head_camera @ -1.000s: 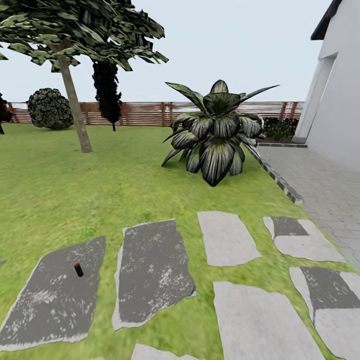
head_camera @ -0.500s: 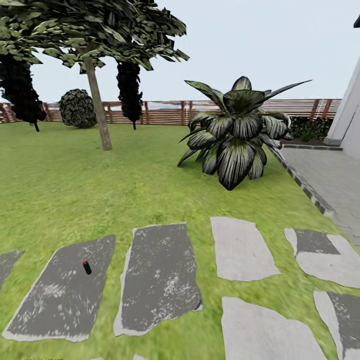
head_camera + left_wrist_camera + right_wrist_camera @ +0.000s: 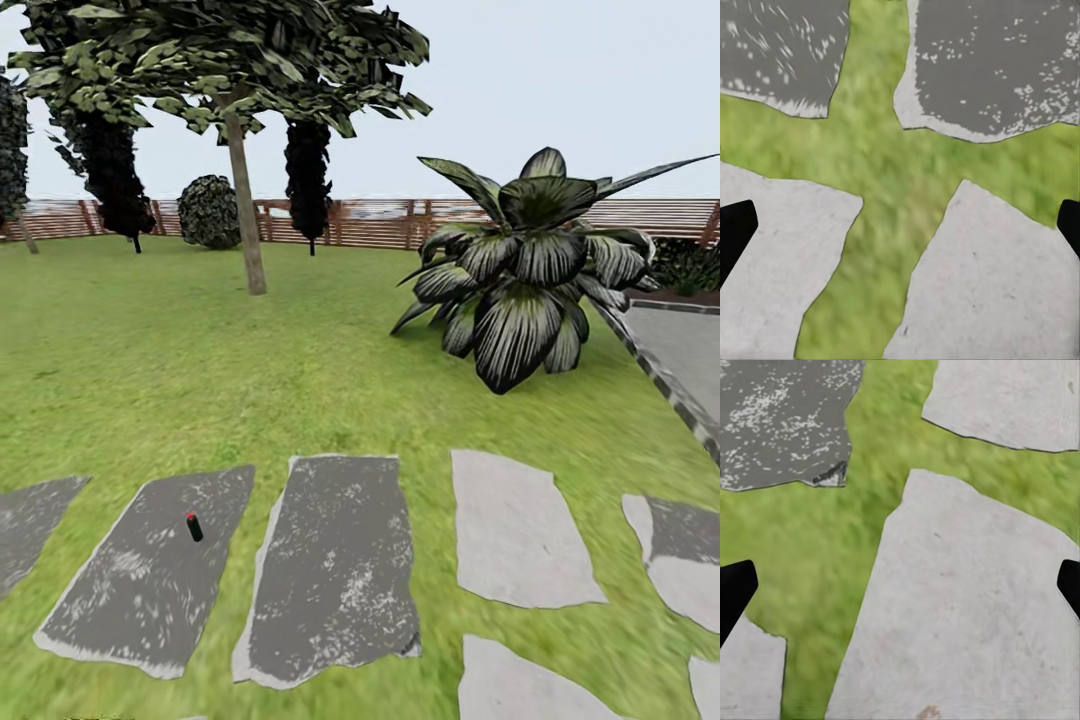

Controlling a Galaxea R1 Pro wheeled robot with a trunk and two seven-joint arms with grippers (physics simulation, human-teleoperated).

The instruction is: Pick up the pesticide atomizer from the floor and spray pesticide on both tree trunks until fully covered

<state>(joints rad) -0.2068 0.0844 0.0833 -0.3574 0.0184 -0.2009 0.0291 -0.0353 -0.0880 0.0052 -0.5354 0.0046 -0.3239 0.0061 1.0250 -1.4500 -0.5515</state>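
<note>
Both my grippers hang spread wide over the floor (image 3: 330, 400): the left gripper (image 3: 900, 232) above pale slabs split by blurry grass, the right gripper (image 3: 900, 592) above smooth grey stone. From my head, the pesticide atomizer (image 3: 194, 527), a small black cylinder with a red cap, leans on a speckled dark slab (image 3: 150, 580) at 8 o'clock. One tree trunk (image 3: 246, 215) rises at 11 o'clock, pale and slightly tilted.
</note>
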